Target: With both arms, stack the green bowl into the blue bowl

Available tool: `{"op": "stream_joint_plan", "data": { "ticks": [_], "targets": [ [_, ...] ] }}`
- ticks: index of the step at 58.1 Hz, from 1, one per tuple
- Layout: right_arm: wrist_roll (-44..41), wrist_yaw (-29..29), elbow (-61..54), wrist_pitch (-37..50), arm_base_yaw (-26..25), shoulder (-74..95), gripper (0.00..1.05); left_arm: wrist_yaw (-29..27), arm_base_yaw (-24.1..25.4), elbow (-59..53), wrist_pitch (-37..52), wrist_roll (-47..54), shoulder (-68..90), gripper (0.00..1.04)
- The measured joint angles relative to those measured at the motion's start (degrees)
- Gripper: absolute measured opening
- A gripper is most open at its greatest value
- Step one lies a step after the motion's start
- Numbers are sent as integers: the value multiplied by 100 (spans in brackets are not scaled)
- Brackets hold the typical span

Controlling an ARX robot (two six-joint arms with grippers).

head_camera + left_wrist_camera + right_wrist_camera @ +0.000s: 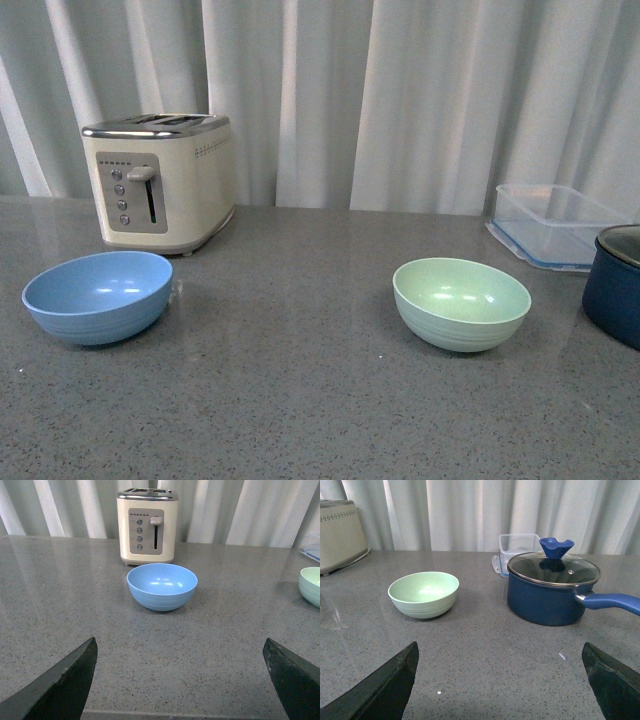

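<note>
green bowl (423, 594) well ahead of right tool (499, 646), gaping, empty; left tool (179, 641) same.

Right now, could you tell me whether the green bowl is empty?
Empty: the green bowl stands upright and shows a bare inside with nothing in it.

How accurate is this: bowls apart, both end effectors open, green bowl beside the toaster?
One slip: the blue bowl sits by the toaster, as the front view shows; the green bowl is over by the navy pot. The bowls do stand apart, and the left end effector and right end effector are open.
</note>
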Motion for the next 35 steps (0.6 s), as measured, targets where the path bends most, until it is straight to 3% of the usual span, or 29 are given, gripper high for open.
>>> {"op": "stream_joint_plan", "data": {
  "ticks": [35],
  "targets": [
    [0, 0, 0, 0, 0, 0, 95, 0, 0, 0, 0, 2, 0, 98]
  ]
}}
